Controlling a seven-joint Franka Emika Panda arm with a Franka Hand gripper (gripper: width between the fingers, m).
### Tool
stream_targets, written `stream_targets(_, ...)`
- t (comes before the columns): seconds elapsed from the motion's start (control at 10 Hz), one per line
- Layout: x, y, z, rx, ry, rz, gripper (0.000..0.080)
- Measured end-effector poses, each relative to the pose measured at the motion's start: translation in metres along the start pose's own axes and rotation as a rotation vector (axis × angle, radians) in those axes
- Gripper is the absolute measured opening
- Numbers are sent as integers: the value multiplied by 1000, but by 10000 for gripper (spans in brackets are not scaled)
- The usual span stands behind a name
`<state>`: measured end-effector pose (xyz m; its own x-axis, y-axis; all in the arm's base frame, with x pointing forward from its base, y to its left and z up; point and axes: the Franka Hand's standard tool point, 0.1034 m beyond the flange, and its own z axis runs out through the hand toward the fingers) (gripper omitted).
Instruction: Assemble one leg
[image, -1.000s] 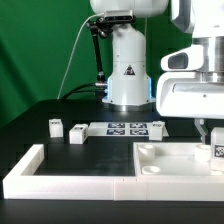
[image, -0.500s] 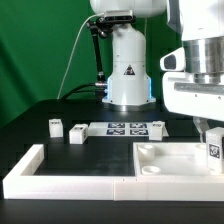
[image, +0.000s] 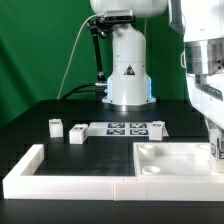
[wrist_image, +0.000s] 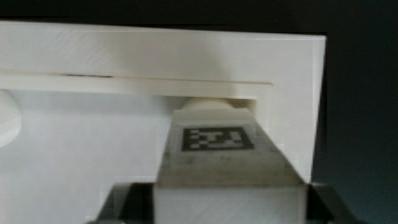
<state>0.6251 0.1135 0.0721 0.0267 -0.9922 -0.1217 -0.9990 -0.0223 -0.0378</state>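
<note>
Your gripper (wrist_image: 217, 204) is clamped shut on the leg (wrist_image: 217, 140), with a finger pressed to each side and the tag facing the wrist camera. The leg hangs over the square panel (image: 172, 160), by the panel's edge on the exterior view's right. You cannot tell whether they touch.

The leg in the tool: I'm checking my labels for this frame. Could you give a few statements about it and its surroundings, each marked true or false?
1. The tool is shut on the leg, with the tag facing the wrist camera. True.
2. The held leg is over the square panel. True.
3. Three small blocks sit on the panel. False: they sit on the table near the marker board.
4. The border wall is lifted. False: it lies on the table.
</note>
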Motion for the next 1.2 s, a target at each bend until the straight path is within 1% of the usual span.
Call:
stream_targets(0.1, 0, 0, 0, 1, -9, 55, 292)
stream_targets(0.2, -2, 0, 0, 1, -18, 195, 292)
stream_targets(0.4, -2, 0, 0, 0, -18, 177, 292)
stream_targets(0.5, -2, 0, 1, -1, -18, 135, 447)
stream_targets(0.6, -2, 0, 1, -4, -18, 114, 573)
stream_targets(0.7, -1, 0, 1, -3, -17, 18, 573)
stream_targets(0.8, -2, 0, 2, -5, -17, -128, 634)
stream_targets(0.9, -4, 1, 2, -5, -18, -213, 646)
stream_targets(1.1, -7, 2, 2, -21, -17, -386, 649)
stream_targets(1.2, -10, 3, 1, -38, -13, -460, 649)
